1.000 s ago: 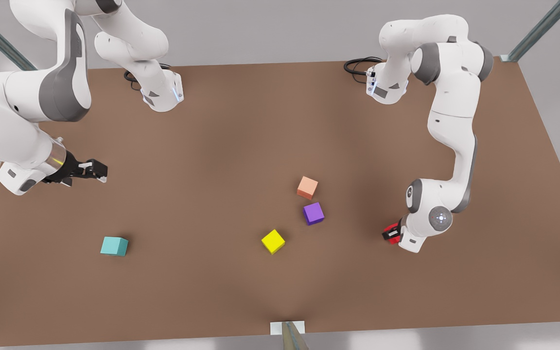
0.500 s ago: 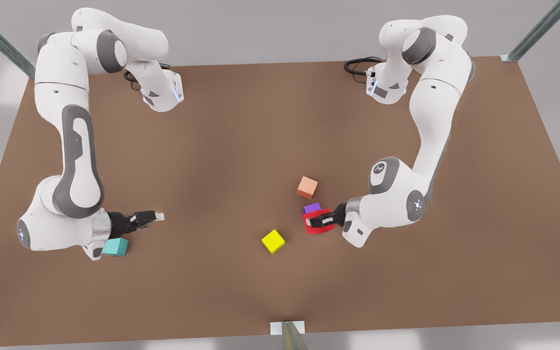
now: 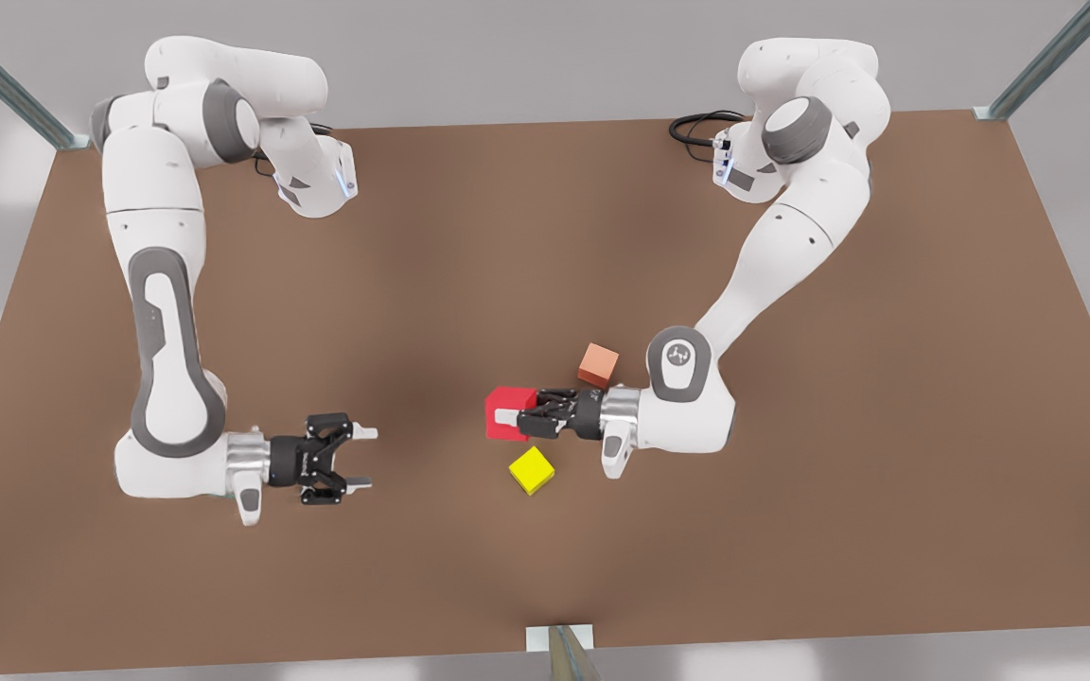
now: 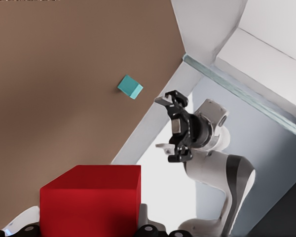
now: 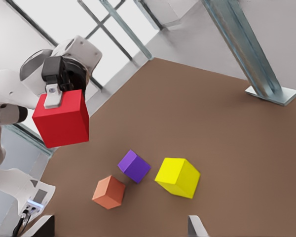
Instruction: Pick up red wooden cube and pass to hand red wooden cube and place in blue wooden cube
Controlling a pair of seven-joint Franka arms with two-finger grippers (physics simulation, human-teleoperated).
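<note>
red wooden cube (image 3: 510,413) above table (image 3: 469,246) | yellow cube (image 3: 532,470) just beside

A bare robot test cell in a simulated lab is showing here: two white arms (image 3: 167,312) are standing bolted to a plain brown table (image 3: 469,246), metal frame posts (image 5: 241,47) are rising at its corners, grey walls are surrounding it, and small coloured cubes (image 5: 176,177) are lying scattered.
</note>
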